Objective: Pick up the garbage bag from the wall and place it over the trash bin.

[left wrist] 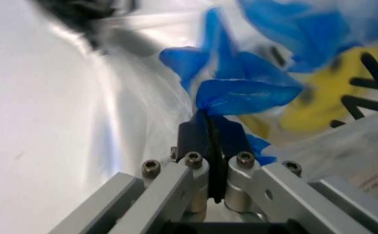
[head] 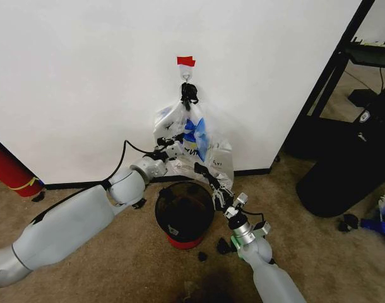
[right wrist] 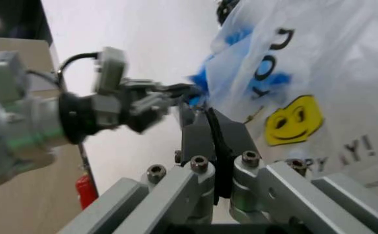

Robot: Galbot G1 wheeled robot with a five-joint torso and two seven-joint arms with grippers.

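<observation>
The bag [head: 192,142] hangs from a small hook [head: 187,74] on the wall [head: 85,76], under a strip of red tape [head: 186,61], its knotted black top looped over the hook; the bin [head: 183,213] stands on the carpet directly beneath, against the baseboard. The left tool [head: 174,140] reaches in from the left at mid-height; in its wrist view the fingers [left wrist: 202,141] are pressed together on a fold of blue plastic [left wrist: 241,92]. The right tool [head: 213,184] sits lower, at the bag's lower right above the bin rim; its fingers [right wrist: 212,136] are closed edge to edge, and whether film lies between them cannot be told. The step in hand appears to be securing the bag before unhooking. Done well, both pinches stay firm while the bag is raised enough to clear the hook's tip, then drawn away from the wall. Thin film tears readily, so the lift should be slow, with the two tools moving together.
</observation>
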